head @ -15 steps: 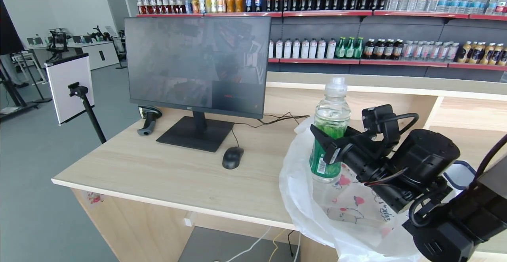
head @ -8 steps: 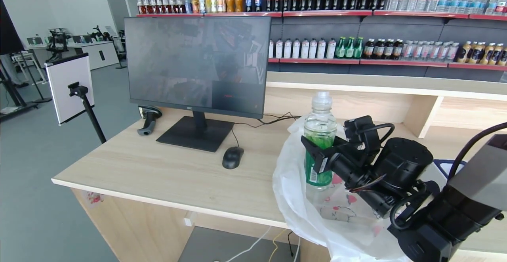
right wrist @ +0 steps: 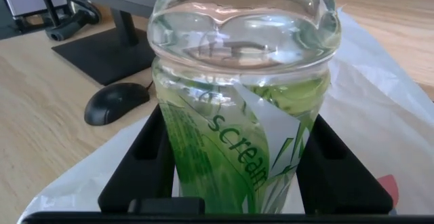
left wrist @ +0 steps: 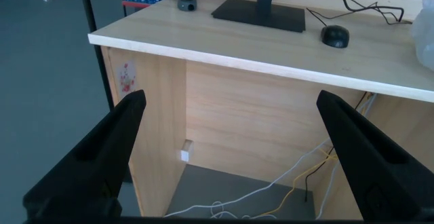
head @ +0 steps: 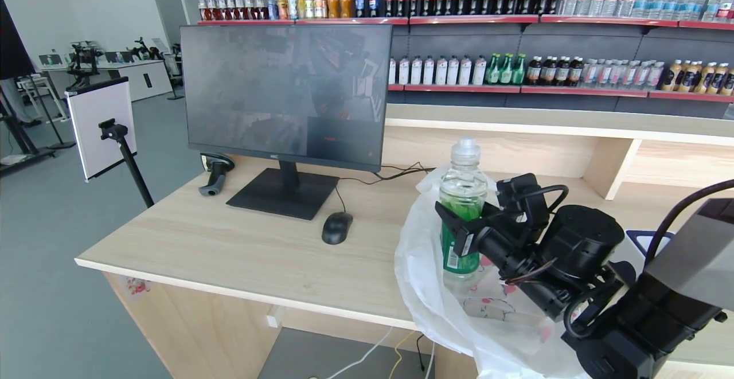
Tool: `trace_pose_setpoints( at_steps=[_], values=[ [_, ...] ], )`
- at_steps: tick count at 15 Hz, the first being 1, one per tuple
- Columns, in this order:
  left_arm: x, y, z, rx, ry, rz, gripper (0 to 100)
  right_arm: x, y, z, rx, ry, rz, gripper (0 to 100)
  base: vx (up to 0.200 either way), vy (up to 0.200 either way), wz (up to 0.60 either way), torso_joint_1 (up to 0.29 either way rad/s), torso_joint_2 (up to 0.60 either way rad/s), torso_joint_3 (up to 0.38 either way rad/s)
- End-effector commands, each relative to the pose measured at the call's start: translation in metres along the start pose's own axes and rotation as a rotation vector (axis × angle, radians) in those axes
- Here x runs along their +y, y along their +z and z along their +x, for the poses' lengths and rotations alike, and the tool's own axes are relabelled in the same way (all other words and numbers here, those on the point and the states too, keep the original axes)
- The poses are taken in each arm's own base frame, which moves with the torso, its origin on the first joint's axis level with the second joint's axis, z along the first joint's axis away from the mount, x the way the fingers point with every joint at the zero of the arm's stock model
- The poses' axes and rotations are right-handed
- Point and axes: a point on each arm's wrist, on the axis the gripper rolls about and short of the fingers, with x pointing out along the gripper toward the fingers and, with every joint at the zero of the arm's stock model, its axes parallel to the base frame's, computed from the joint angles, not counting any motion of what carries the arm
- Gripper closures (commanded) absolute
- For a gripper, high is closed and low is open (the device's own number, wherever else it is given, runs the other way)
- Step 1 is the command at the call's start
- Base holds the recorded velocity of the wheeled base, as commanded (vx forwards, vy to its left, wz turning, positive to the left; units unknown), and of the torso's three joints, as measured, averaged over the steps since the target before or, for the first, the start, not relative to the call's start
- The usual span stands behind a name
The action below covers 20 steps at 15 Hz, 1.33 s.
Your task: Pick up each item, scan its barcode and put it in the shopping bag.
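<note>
Pale wood makes up the desk [head: 229,247], the largest thing here. The dark monitor [head: 287,92] stands toward its back, and the white plastic shopping bag [head: 424,287] slumps at the front right corner, with part of it hanging over the front edge. The right gripper [head: 459,224] is clamped around the green label of a clear bottle [head: 463,187]. It holds the bottle upright in the bag's open mouth, with the base down among the folds; whether the base rests on anything cannot be told. This looks like the bagging step. To do it well, lower the bottle straight down until its weight is borne from below, then spread the fingers only a little and draw back up and away, so the thin plastic does not catch on a finger and drag the bag off the desk. The bag gives poor support near the edge, so setting the bottle toward the desk side looks safer. There is open desktop to the left of the bag, as far as the mouse [head: 336,227] and, farther off, the barcode scanner [head: 215,175] beside the monitor's foot. The left gripper [left wrist: 234,156] hangs spread wide and holding nothing, low in front of the desk and well apart from the work.
</note>
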Motion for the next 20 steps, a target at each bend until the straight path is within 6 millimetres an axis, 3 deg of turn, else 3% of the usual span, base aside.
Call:
trace_pose_setpoints(
  at_steps=[1,13,14,20],
  values=[
    [0.000,0.000,0.000,-0.001,0.000,0.000,0,0.000,-0.003,-0.001,0.016,0.001,-0.002,100,0.000,0.000,0.00,0.000,0.00,0.000],
    [0.000,0.000,0.000,-0.002,0.000,0.001,0,-0.001,-0.013,-0.013,0.078,0.001,0.005,100,0.000,0.000,0.00,0.000,0.00,0.000],
    [0.000,0.000,0.000,-0.002,0.000,0.001,0,-0.001,-0.013,-0.013,0.077,0.000,0.005,0,0.000,0.000,0.00,0.000,0.00,0.000],
    [0.000,0.000,0.000,-0.002,0.000,0.000,0,-0.005,-0.005,-0.015,0.055,-0.013,0.011,0,0.000,0.000,0.00,0.000,0.00,0.000]
  ],
)
